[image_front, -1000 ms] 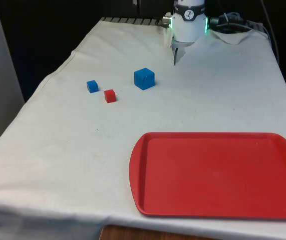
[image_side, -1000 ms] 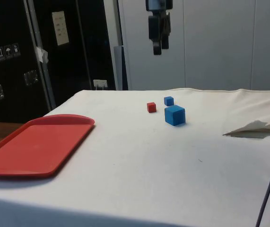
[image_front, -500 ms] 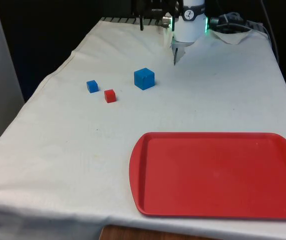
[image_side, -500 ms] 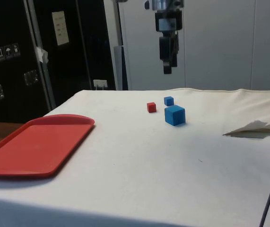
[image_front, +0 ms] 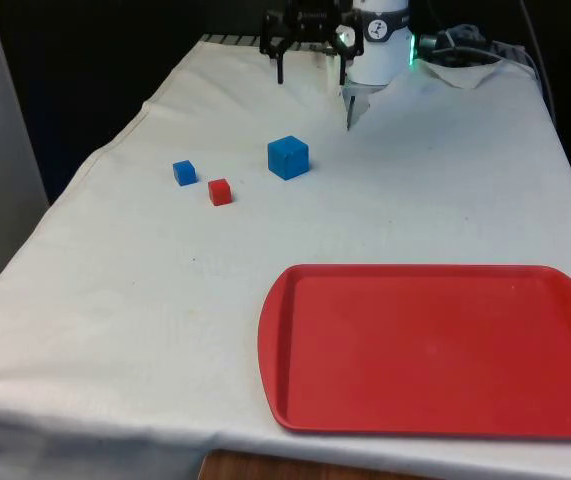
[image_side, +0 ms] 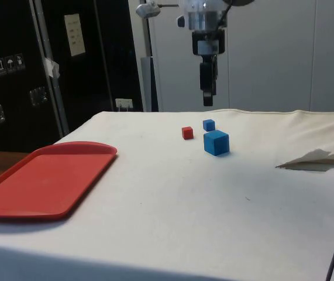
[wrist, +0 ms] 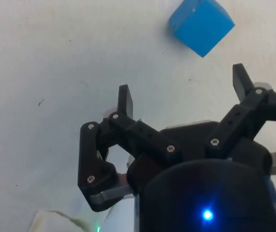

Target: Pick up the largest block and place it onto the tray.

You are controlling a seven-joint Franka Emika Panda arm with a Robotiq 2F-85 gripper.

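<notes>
The gripper (image_side: 207,100) hangs above the table, its 2 fingers spread apart with nothing between them, a stance that suits an approach to a grasp not yet made. The large blue block (image_front: 288,157), the biggest of 3 cubes and therefore the task's thing, rests on the white cloth (image_front: 165,300). In the side view the gripper is above and slightly nearer than this block; in the wrist view the block (wrist: 201,24) lies ahead of the fingertips (wrist: 124,100), not yet between them. A small blue block (image_front: 184,172) and a small red block (image_front: 220,191) sit apart from the large one. The red tray (image_front: 435,350), well apart from the large block, awaits it.
</notes>
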